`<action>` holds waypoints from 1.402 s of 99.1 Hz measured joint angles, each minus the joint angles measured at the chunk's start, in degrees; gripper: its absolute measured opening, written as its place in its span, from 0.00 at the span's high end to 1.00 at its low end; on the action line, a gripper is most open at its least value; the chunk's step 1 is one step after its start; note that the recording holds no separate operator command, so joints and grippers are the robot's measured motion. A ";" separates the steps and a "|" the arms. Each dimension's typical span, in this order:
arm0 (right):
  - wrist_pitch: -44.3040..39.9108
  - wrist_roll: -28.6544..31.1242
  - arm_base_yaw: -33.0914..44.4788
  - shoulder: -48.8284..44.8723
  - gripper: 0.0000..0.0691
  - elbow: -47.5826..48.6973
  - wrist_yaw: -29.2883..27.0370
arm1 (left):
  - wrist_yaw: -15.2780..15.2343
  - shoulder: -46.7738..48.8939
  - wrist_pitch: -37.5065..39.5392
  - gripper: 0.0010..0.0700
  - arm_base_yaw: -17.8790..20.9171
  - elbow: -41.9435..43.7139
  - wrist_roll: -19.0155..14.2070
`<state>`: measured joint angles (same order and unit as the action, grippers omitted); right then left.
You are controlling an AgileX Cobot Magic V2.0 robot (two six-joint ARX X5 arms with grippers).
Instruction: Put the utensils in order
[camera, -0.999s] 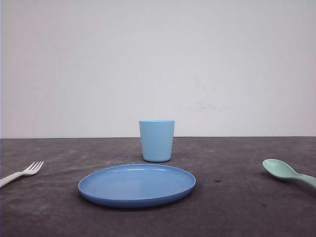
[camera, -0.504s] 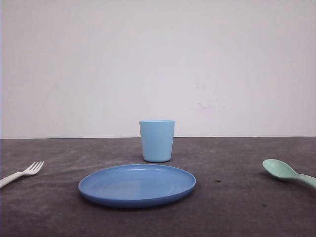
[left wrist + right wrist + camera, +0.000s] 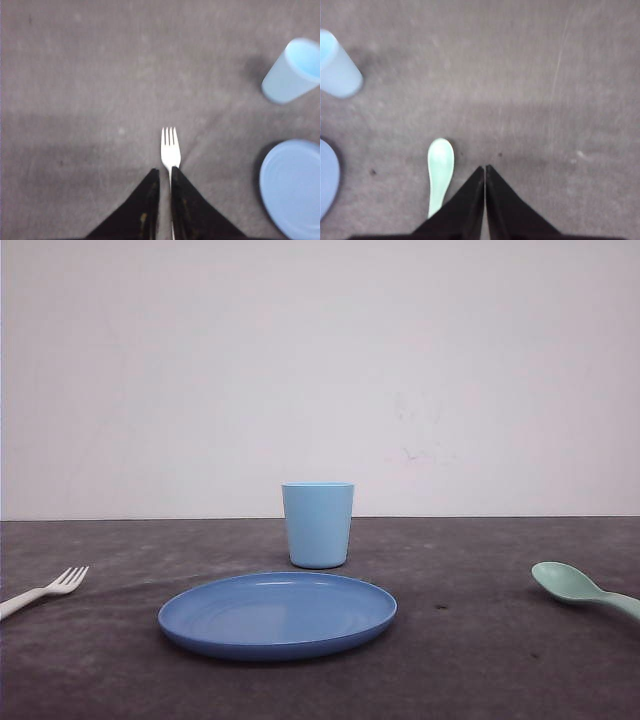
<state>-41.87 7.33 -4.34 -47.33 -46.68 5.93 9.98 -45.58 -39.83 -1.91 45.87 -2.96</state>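
The white fork point(image 3: 55, 587) lies flat on the dark table at the far left, tines pointing away from me. At the far right the mint-green spoon point(image 3: 570, 583) rests with its bowl toward the back. In the left wrist view my left gripper point(image 3: 164, 170) hovers over the fork point(image 3: 170, 150); its jaws are a narrow gap apart and the handle shows through that gap on the table below. My right gripper point(image 3: 485, 167) is shut with nothing in it, high above the table and not touching the spoon.
A round blue plate point(image 3: 277, 615) sits in the middle near the front, with a light blue cup point(image 3: 318, 525) upright behind it. The plate point(image 3: 292, 185) and cup point(image 3: 292, 72) lie between the two utensils. A pale wall closes off the table's far edge.
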 joint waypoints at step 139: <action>-2.12 -3.02 0.00 -3.91 0.02 0.00 -1.60 | -3.43 -24.13 2.97 0.32 -9.07 0.00 -3.45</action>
<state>-43.99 4.32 -4.34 -51.24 -46.68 4.34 6.55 -69.71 -36.86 -10.98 45.87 -6.42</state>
